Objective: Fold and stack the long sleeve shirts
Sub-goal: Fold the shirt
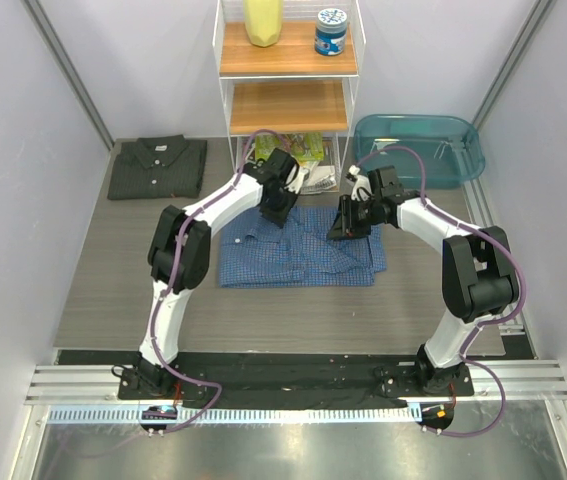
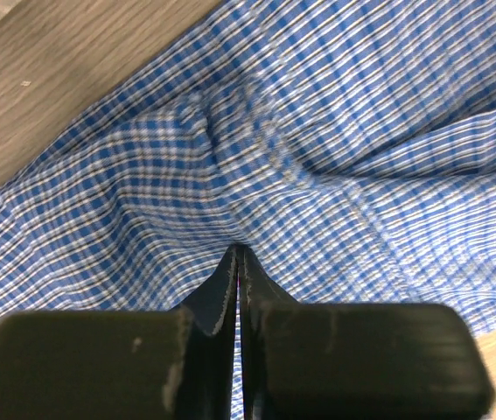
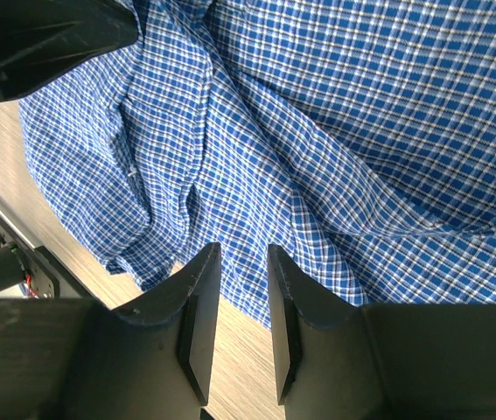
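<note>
**Near to far.** The blue checked shirt [image 1: 298,262] lies partly folded at the middle of the counter [image 1: 113,290], its near hem roughly parallel to the near edge.

At the shirt's far-left part, my left gripper [image 2: 237,255] has its jaws together, holding nothing, over the check cloth. At the far-right part, my right gripper [image 3: 241,262] hangs with its jaws a little apart. Cloth and bare counter show through the gap, and nothing is clamped.

To fold well, I judge each side needs its own bite on the edge before either arm lifts. Both arms should then travel level so the crease runs straight.

Bare counter lies open near and left of the shirt. The folded charcoal shirt [image 1: 158,167] sits at the far left corner and is probably the base of the stack. The shelf unit [image 1: 285,105] and the teal tub [image 1: 418,122] crowd the far edge behind both wrists.
</note>
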Available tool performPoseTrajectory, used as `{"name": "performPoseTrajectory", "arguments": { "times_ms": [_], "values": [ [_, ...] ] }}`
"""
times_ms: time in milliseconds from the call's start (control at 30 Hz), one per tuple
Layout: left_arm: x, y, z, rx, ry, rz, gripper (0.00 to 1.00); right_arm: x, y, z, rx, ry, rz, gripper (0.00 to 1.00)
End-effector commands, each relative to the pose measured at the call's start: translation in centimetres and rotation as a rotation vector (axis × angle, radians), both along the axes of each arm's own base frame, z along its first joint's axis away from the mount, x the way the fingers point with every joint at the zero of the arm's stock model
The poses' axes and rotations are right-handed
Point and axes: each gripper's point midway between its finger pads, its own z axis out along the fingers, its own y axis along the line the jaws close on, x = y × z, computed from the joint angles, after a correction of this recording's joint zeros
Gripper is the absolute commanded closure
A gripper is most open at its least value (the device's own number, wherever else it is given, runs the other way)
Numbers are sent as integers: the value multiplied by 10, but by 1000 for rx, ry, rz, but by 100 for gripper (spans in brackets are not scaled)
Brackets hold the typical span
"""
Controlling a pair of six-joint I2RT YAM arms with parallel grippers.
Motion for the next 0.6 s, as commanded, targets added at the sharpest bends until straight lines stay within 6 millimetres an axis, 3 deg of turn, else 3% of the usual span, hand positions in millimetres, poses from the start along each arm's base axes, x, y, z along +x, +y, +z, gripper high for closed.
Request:
{"name": "performPoseTrajectory", "arguments": {
  "times_ms": [0, 67, 100, 133, 233, 367, 567],
  "values": [
    [10, -39, 28, -107, -71, -34, 100, 0, -1, 14, 17, -45, 16, 66],
    [15, -39, 30, -98, -86, -1, 100, -1, -1, 14, 15, -43, 17, 66],
    [18, -36, 31, -85, -98, 19, 93, -1, -1, 15, 18, -44, 17, 67],
    [21, -32, 32, -68, -114, 37, 72, -1, -1, 16, 17, -45, 16, 66],
    [29, -14, 43, 3, -194, 88, 60, -2, -2, 17, 20, -46, 16, 66],
    [30, -1, 49, 45, -243, 107, 60, -1, -1, 13, 23, -33, 14, 66],
    [30, 5, 38, 89, -233, 105, 64, -1, 0, 13, 28, -29, 15, 66]
  ]
}}
